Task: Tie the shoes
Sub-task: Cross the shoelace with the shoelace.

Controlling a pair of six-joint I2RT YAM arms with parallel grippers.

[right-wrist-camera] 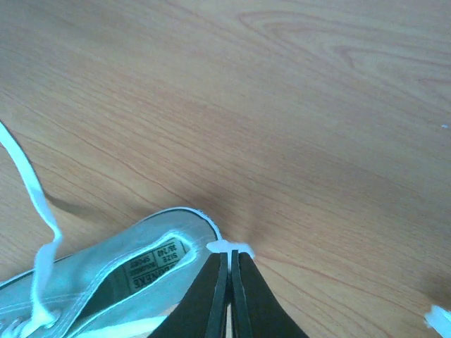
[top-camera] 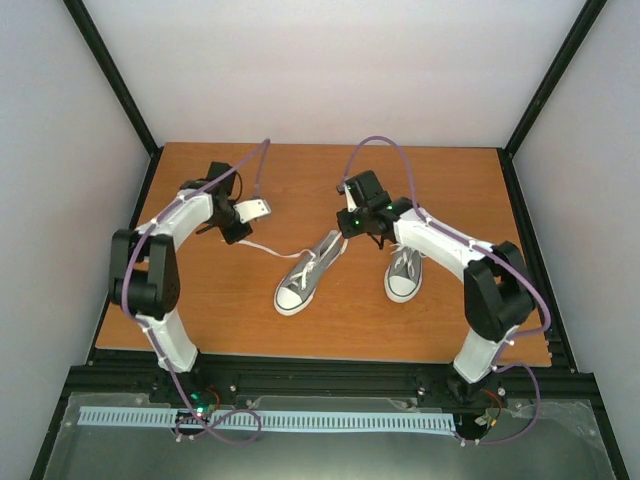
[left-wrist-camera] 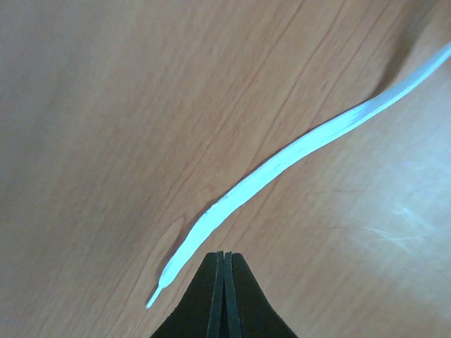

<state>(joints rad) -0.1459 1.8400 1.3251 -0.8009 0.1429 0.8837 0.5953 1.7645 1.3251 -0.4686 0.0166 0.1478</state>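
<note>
Two shoes (top-camera: 350, 272) lie on the bench (top-camera: 220, 310); the slanted shoe (top-camera: 308, 272) has the straight shoe (top-camera: 404, 273) just to its right, toes toward the arms; the left hand (left-wrist-camera: 223, 257), left of the slanted shoe, is fully closed, that shoe's lace (left-wrist-camera: 282, 165) lying just beside its tips; the right hand (right-wrist-camera: 230, 257), closed too, is at that shoe's heel, a white scrap (right-wrist-camera: 227, 246) at its tips; whether gripped, I cannot tell.

Lab enclosure: white panels (top-camera: 330, 70), black frame (top-camera: 109, 70), wooden tabletop (top-camera: 300, 180).
</note>
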